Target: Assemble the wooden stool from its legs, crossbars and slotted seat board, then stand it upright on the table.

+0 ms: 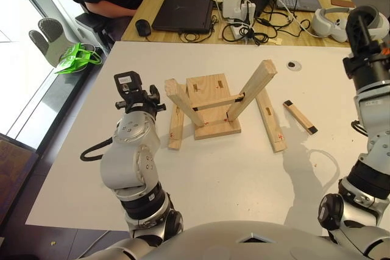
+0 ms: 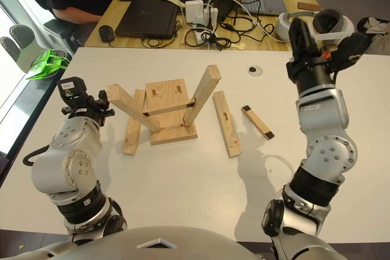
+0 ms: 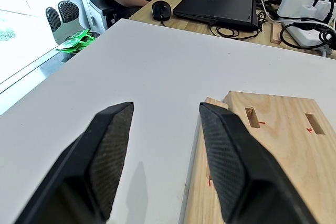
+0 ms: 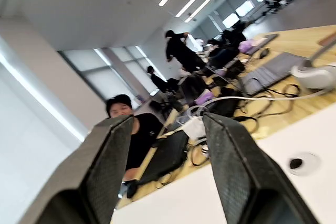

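- Seat board (image 1: 210,84) lies flat mid-table (image 1: 244,175), slots facing up.
- Two legs stand in it, both leaning outward: left leg (image 1: 181,101) and right leg (image 1: 253,88). A crossbar (image 1: 216,103) joins them.
- Third leg (image 1: 176,131) lies flat just beside the board's left edge.
- Fourth leg (image 1: 272,123) lies flat to the board's right, with a short crossbar (image 1: 299,117) further right, apart from it.
- Left claw (image 3: 165,111): part open, empty, low over the table just left of the third leg.
- Right claw (image 4: 167,121): part open, empty, raised high on the right, well apart from all parts.

White table (image 1: 244,175) carries the seat board (image 1: 207,88), two loose legs (image 1: 176,131) (image 1: 272,123), a crossbar (image 1: 300,117)
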